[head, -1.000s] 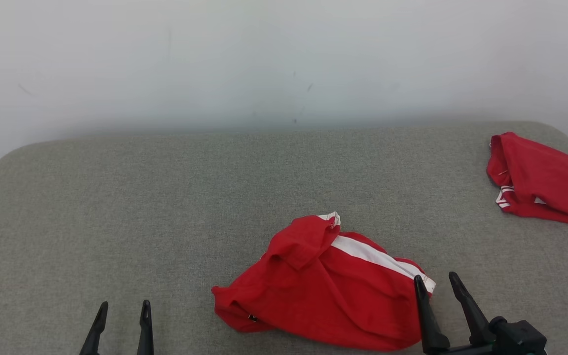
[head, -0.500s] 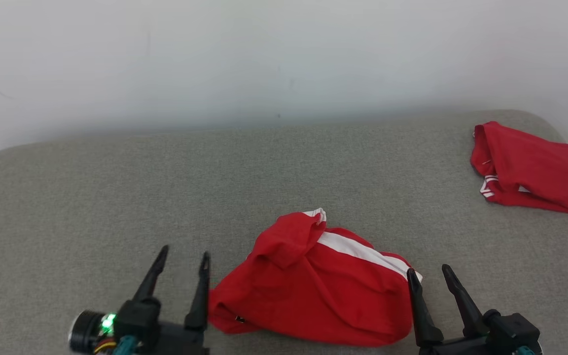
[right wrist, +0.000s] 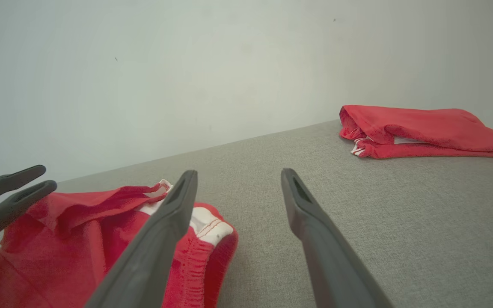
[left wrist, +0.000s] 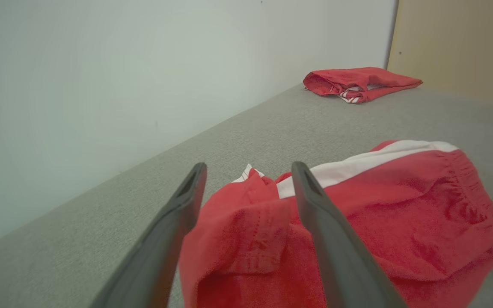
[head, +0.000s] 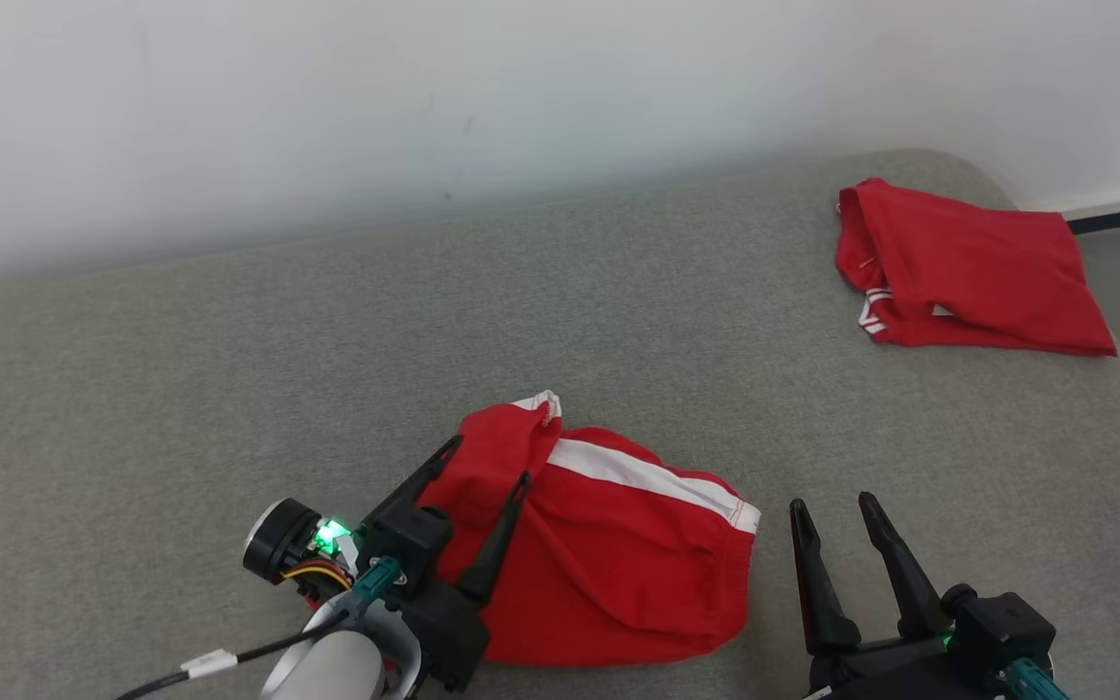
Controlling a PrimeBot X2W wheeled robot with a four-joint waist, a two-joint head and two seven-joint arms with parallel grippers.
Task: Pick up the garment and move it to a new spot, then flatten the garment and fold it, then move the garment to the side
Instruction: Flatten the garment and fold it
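The left gripper (head: 488, 459) and right gripper (head: 831, 502) have long black tapering fingers. Near the left one sit a green light (head: 330, 533), a teal plug (head: 375, 580), perhaps a round camera housing (head: 273, 540), a white-tagged black cable (head: 229, 656) and a pale forearm (head: 327, 673).

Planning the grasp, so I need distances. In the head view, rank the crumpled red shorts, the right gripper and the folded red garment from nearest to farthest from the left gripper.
1. Crumpled red shorts: lower middle, right at the fingertips of the left gripper.
2. Right gripper: lower right, past the shorts.
3. Folded red garment: far right, near the wall.
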